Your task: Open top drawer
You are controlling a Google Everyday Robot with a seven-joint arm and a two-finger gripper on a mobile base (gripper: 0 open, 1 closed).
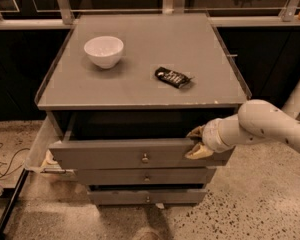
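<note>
The top drawer (115, 156) is the widest grey front with a small round metal knob (145, 158). It stands partly pulled out of the grey cabinet (205, 54), with a dark gap showing behind its front. My gripper (196, 142) is at the right end of the drawer's upper edge. One pale finger (196, 132) is behind the front panel and the other is in front of it, pinching the panel. My white arm (270, 126) comes in from the right.
A white bowl (104, 50) and a dark snack packet (173, 77) lie on the cabinet top. Two slimmer drawers (146, 177) sit below, slightly out. A pale panel (40, 146) juts out at the cabinet's left. A cable (2, 159) lies on the floor.
</note>
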